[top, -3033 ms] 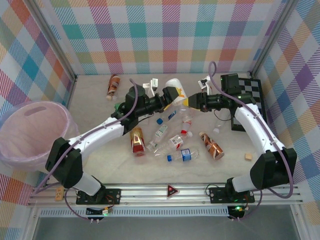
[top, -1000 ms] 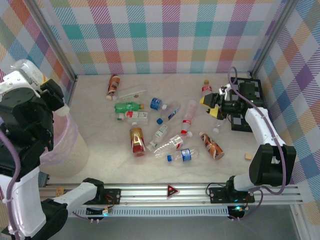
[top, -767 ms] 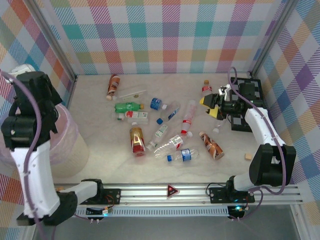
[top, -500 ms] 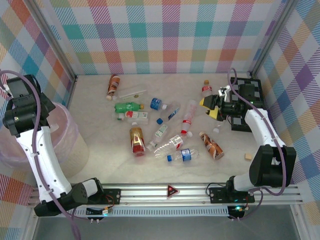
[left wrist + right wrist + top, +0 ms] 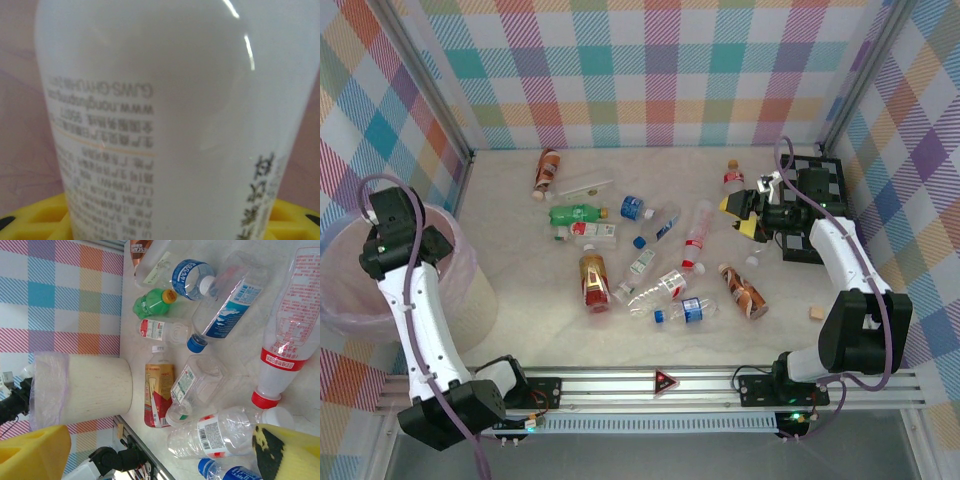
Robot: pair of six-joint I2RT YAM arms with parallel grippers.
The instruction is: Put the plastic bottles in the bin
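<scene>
White bottle (image 5: 165,100) seen as glossy smooth plastic w/ printed txt; clear bottles (image 5: 665,285) shiny plastic, crinkled; bin (image 5: 345,300) translucent plastic, dull; tabletop (image 5: 530,300) matt, marbled; front rail (image 5: 610,385) ribbed metal.

We note both arms alike: left arm (image 5: 415,310), right arm (image 5: 840,255), white shell links, black joint housings. Purple cable (image 5: 781,160) loops along each. Black bases (image 5: 510,385) at bottom of frame, green light (image 5: 794,418) below right one. Right fingers (image 5: 35,452) yellow, black patch on one. Left fingers (image 5: 35,220) yellow, recessed webbing.
</scene>
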